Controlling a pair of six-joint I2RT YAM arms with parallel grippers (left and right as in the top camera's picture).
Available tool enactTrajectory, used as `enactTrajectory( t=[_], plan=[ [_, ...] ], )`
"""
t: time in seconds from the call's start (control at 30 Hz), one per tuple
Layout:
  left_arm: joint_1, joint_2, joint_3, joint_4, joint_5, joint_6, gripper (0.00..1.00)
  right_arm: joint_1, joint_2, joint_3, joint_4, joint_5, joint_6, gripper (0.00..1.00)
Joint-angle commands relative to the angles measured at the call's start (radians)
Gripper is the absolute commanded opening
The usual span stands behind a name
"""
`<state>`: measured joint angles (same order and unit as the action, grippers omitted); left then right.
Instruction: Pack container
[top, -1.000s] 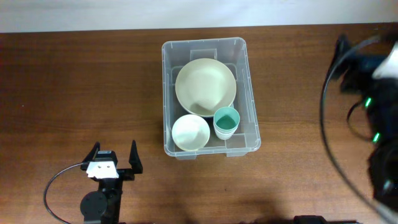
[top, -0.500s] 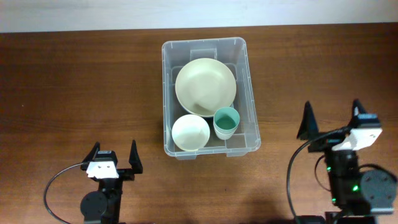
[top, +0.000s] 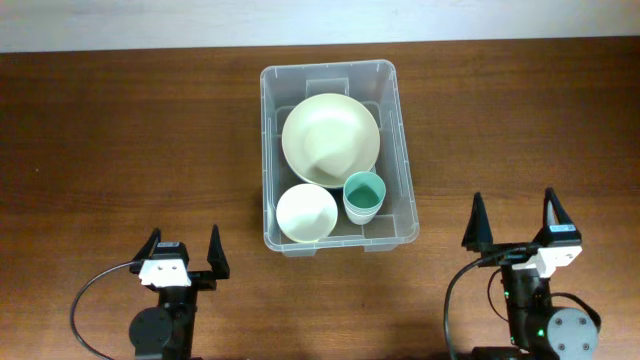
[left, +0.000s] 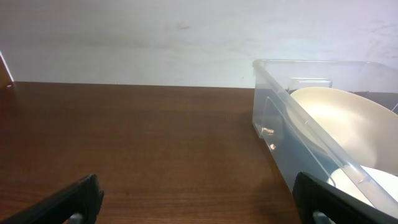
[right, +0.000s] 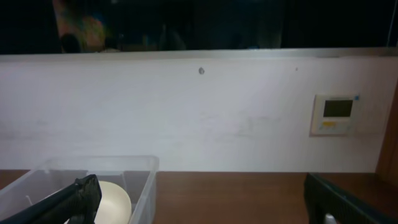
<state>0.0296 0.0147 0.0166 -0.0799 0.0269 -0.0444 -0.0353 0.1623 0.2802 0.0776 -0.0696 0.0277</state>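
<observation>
The clear plastic container (top: 270, 150) stands at the table's middle. It holds a large cream bowl (top: 330, 138), a small white bowl (top: 306, 213) and a teal cup (top: 363, 196). My left gripper (top: 183, 250) is open and empty at the front left, well apart from the container. My right gripper (top: 513, 224) is open and empty at the front right. The left wrist view shows the container's far left corner (left: 267, 118) with the cream bowl (left: 348, 118) inside. The right wrist view shows the container's rim (right: 146, 186) at the lower left.
The brown wooden table (top: 120, 140) runs to a white wall at the back (left: 155, 37). A wall thermostat (right: 336, 114) shows in the right wrist view.
My right arm has swung down from the far right edge and settled at the front right, its open gripper now lower and pointing toward the back. The left arm has not moved.
</observation>
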Motion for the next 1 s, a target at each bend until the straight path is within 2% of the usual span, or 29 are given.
enactTrajectory(
  t=[0.0, 0.2, 0.47, 0.7, 0.97],
  plan=[
    [0.007, -0.008, -0.008, 0.0, 0.011, 0.019, 1.0, 0.009, -0.052, -0.029, 0.009, -0.01, 0.015, 0.99],
    [0.007, -0.008, -0.008, 0.0, 0.011, 0.019, 1.0, 0.009, -0.16, -0.09, 0.014, -0.01, 0.015, 0.99],
    [0.007, -0.008, -0.008, 0.0, 0.011, 0.019, 1.0, 0.009, -0.159, -0.144, 0.045, -0.009, 0.014, 0.99],
    [0.007, -0.008, -0.008, 0.0, 0.011, 0.019, 1.0, 0.009, -0.159, -0.275, 0.201, -0.009, 0.014, 0.99],
    [0.007, -0.008, -0.008, 0.0, 0.011, 0.019, 1.0, 0.009, -0.159, -0.275, 0.073, -0.006, 0.014, 0.99]
  ],
)
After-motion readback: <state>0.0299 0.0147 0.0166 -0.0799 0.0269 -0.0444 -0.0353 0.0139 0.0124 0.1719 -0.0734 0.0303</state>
